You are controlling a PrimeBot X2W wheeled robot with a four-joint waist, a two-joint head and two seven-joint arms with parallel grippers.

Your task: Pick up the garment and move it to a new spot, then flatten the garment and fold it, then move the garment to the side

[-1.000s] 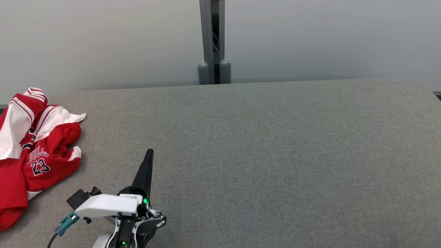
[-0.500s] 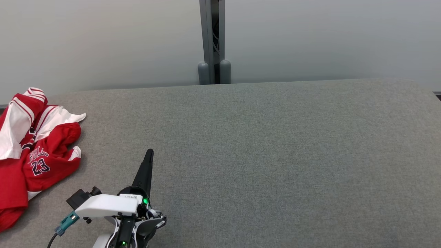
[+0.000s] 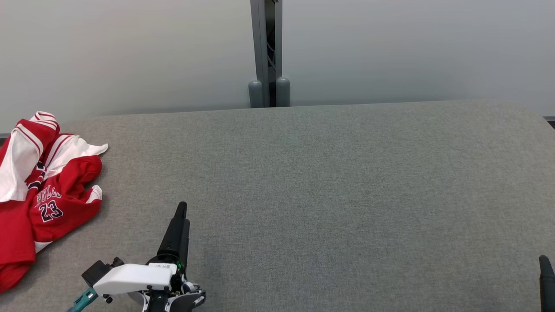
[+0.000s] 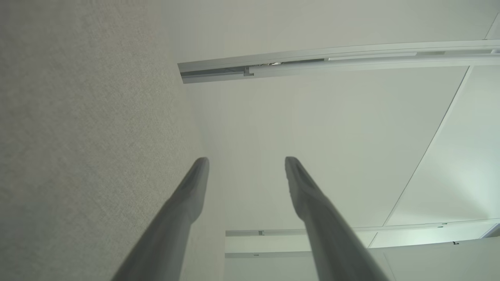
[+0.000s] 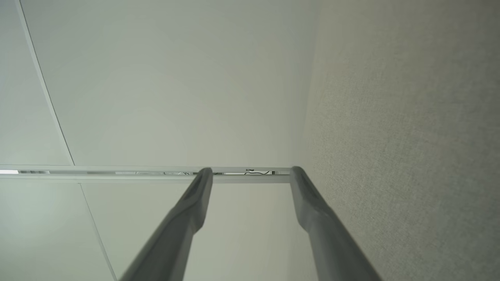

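With left hand (image 4: 247,162) and right hand (image 5: 252,171) both spread wide and empty, the crumpled garment (image 3: 47,195) perhaps overhangs the desk (image 3: 325,195) edge, so a shallow pinch could drag it off.

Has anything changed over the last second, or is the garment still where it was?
The left pincer drew back toward the robot, its tip now lower in the head view, open and empty. The right pincer has edged into the lower right corner, also open. The red and white garment stayed crumpled at the table's left edge, untouched.
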